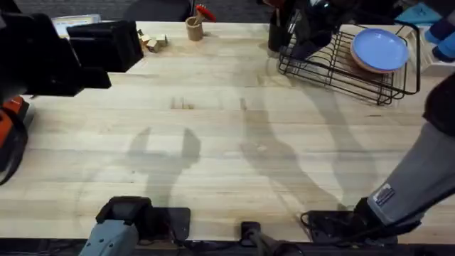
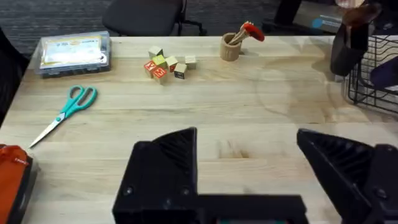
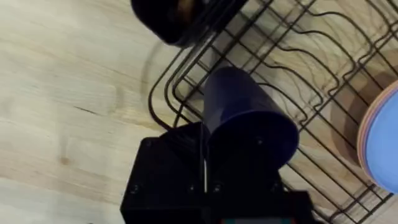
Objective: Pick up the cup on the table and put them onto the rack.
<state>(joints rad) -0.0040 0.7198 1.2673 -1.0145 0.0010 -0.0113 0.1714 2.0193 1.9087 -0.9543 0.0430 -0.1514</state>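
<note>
The navy-blue cup (image 3: 249,121) lies tilted in my right gripper (image 3: 211,171), which is shut on it just above the left end of the black wire rack (image 3: 305,43). From overhead, the right arm reaches from the lower right up to the rack (image 1: 341,71) at the far right of the table (image 1: 227,142), with the gripper (image 1: 307,35) over the rack's left end. My left gripper (image 2: 249,168) hangs high above the table's left side (image 1: 114,46), open and holding nothing.
A light blue plate (image 1: 380,48) lies flat in the rack's right end. A black utensil holder (image 1: 279,32) stands at the rack's left corner. Along the far edge are a tan wooden cup (image 2: 231,47), toy blocks (image 2: 163,65), scissors (image 2: 67,111) and a plastic box (image 2: 73,52).
</note>
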